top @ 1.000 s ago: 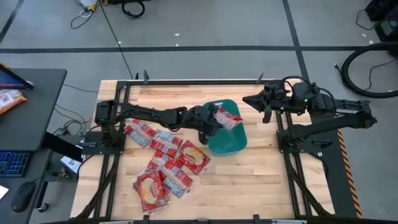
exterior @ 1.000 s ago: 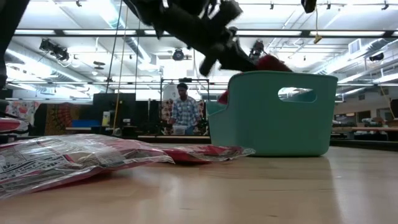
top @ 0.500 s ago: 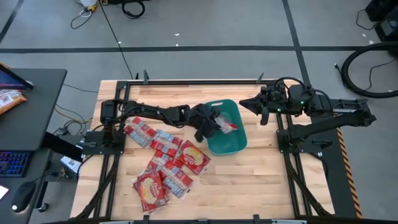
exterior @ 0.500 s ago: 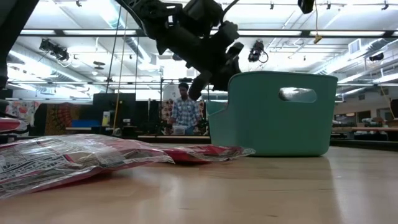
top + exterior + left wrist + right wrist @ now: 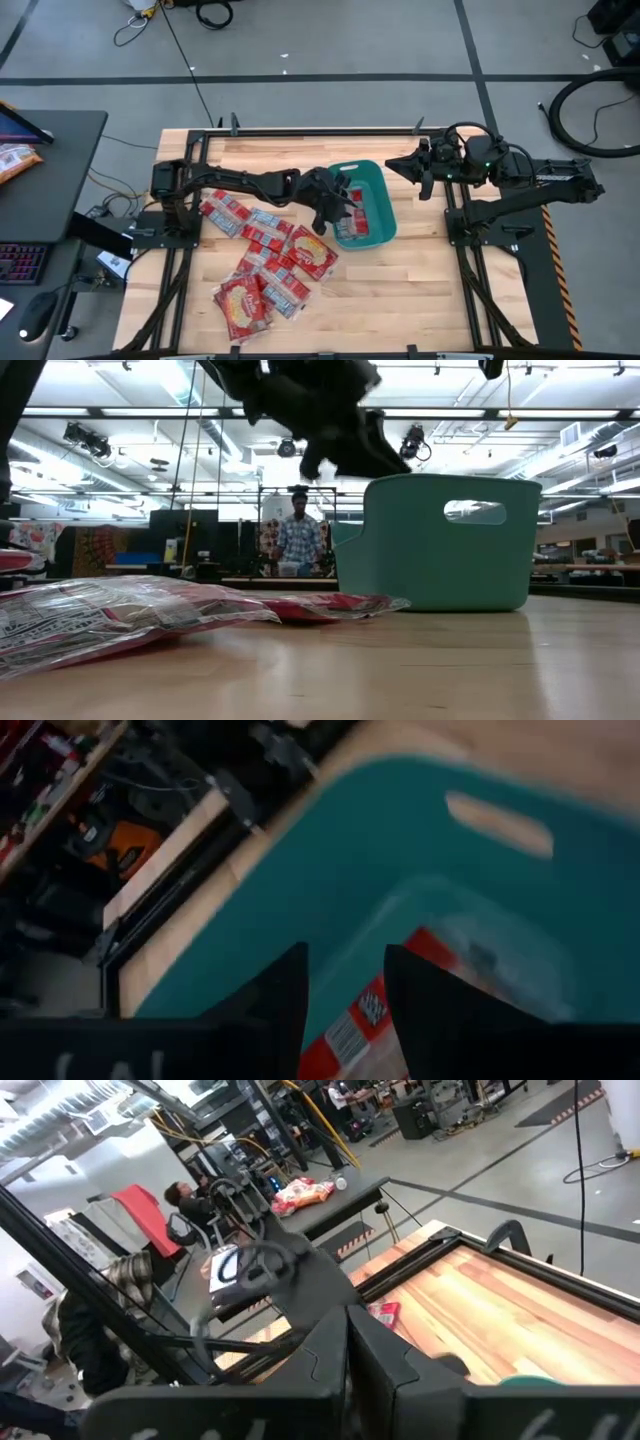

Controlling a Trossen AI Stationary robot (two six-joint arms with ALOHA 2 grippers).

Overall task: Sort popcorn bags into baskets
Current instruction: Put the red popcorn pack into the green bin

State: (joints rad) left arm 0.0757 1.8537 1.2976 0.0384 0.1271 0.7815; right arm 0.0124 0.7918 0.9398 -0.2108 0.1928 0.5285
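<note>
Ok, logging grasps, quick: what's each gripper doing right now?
Left gripper: open, empty, over the basket; a bag lies inside.
Right gripper: shut, empty, parked at the table edge.

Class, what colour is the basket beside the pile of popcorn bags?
The basket is teal-green, plain, with no pattern. The low view shows it best.

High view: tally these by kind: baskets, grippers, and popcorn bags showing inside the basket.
teal basket: 1
Grippers: 2 (left gripper, right gripper)
popcorn bag showing inside the basket: 1
Total: 4
</note>
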